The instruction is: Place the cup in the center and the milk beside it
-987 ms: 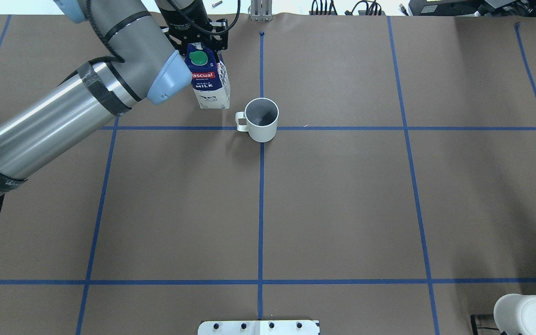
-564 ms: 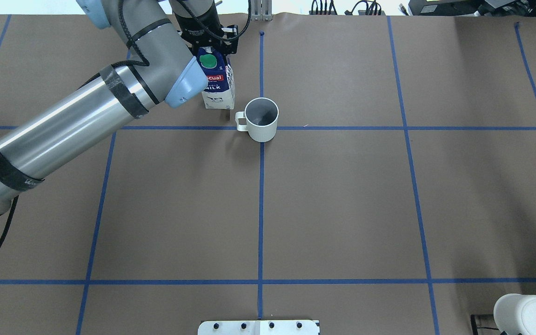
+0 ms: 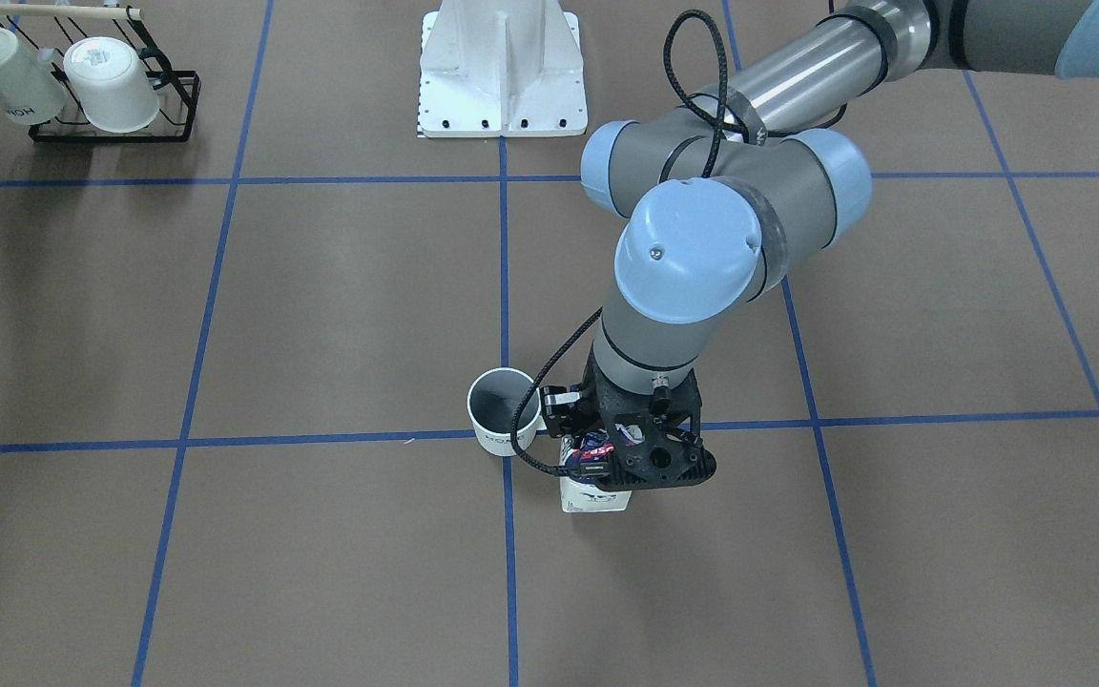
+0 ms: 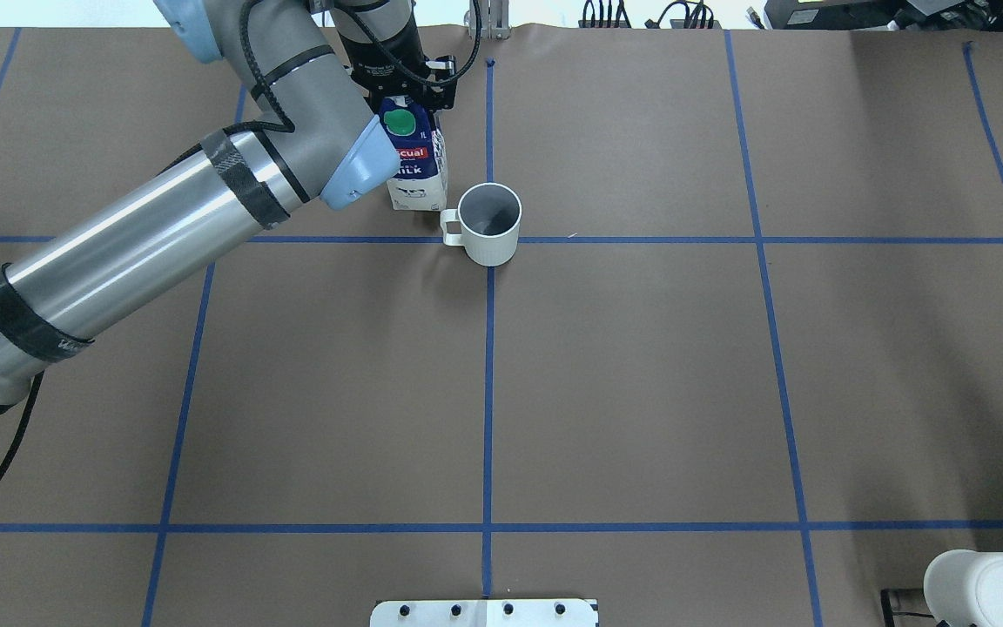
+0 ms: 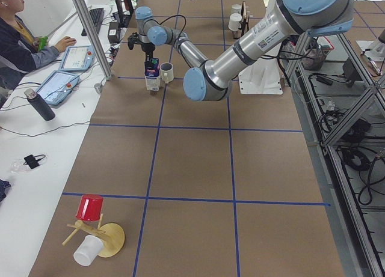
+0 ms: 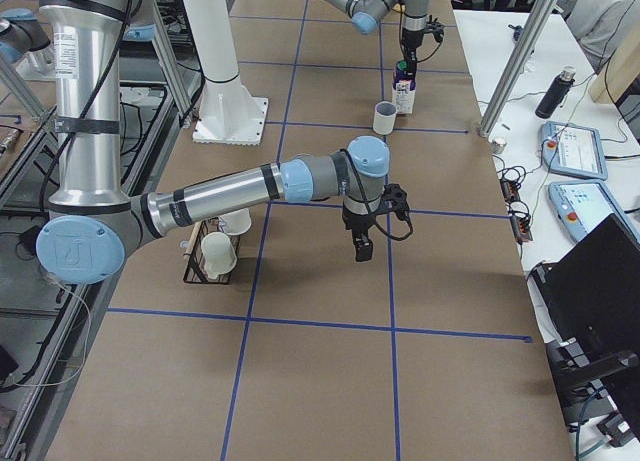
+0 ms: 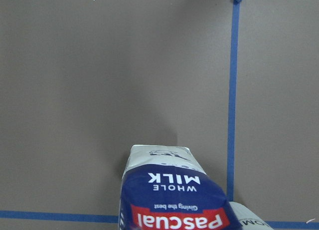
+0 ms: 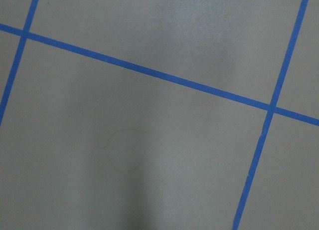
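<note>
The white cup point(image 4: 489, 223) stands upright on the crossing of two blue tape lines point(image 4: 490, 287) in the middle of the brown surface, handle toward the milk. My left gripper point(image 4: 404, 94) is shut on the top of the blue and white milk carton point(image 4: 417, 170) and holds it upright just left of the cup's handle. I cannot tell whether its base touches the surface. The front view shows the cup point(image 3: 504, 410) and the carton point(image 3: 593, 494) under the gripper point(image 3: 640, 463). The left wrist view shows the carton point(image 7: 169, 195). My right gripper point(image 6: 360, 246) hangs over bare surface; I cannot tell its state.
A black wire rack point(image 3: 111, 129) with two white mugs point(image 3: 115, 86) stands near the robot's base plate point(image 3: 502, 86). One mug point(image 4: 989, 588) shows at the overhead view's bottom right. A wooden stand with a red cup point(image 5: 90, 208) stands at the left end.
My left gripper has carried the milk carton slightly to the right and down, still close beside the cup's handle. The cup has not moved.
</note>
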`<state>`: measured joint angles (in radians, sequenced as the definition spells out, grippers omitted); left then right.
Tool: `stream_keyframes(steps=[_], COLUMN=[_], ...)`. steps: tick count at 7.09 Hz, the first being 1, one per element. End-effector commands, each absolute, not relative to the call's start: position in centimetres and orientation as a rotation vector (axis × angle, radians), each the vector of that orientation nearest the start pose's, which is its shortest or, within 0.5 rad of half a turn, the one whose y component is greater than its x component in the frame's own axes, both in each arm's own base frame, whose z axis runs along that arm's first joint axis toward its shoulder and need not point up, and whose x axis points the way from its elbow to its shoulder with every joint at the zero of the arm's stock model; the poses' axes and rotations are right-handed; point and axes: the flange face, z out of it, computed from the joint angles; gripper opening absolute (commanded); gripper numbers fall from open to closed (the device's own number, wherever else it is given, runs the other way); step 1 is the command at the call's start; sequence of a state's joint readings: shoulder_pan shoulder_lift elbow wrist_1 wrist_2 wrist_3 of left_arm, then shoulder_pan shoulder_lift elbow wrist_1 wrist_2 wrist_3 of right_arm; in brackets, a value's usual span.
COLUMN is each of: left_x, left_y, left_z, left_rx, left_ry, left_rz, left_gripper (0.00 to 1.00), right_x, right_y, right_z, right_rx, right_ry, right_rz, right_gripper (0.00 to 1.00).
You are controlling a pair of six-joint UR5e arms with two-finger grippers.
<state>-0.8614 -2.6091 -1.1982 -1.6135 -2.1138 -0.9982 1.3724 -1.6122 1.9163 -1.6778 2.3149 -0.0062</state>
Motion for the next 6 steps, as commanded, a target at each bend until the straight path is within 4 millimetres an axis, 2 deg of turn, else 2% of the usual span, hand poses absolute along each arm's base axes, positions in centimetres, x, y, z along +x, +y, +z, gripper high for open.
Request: stream_keyframes(steps=[1, 2, 3, 4, 5, 6], left_x=[46.4, 45.2, 41.9, 38.5, 35.3, 30.4], left_y=[-66.7, -66.7, -67.0, -65.8, -62.6, -58.1], left_z=[13.6, 12.5, 10.8, 9.8, 10.8, 15.6], left_rx=[0.079, 0.102, 0.133, 0.152, 0.145, 0.161], left_ry=[0.877, 0.895, 0.924, 0.930, 0.913, 0.882], left_rz=[-0.070, -0.072, -0.093, -0.113, -0.125, -0.101], left_gripper=[0.99, 0.99, 0.99, 0.99, 0.99, 0.99], right_x=[-2.8, -2.8, -2.8, -2.8, -2.8, -2.8], right_y=[-47.3, -47.3, -47.4, -47.4, -47.6, -47.7], right_z=[52.0, 51.9, 51.8, 51.8, 51.4, 51.5], right_rx=[0.120, 0.123, 0.124, 0.124, 0.133, 0.132], right_ry=[-0.759, -0.759, -0.759, -0.760, -0.760, -0.755], right_rz=[-0.269, -0.270, -0.270, -0.270, -0.272, -0.271], right_gripper=[1.00, 1.00, 1.00, 1.00, 1.00, 1.00])
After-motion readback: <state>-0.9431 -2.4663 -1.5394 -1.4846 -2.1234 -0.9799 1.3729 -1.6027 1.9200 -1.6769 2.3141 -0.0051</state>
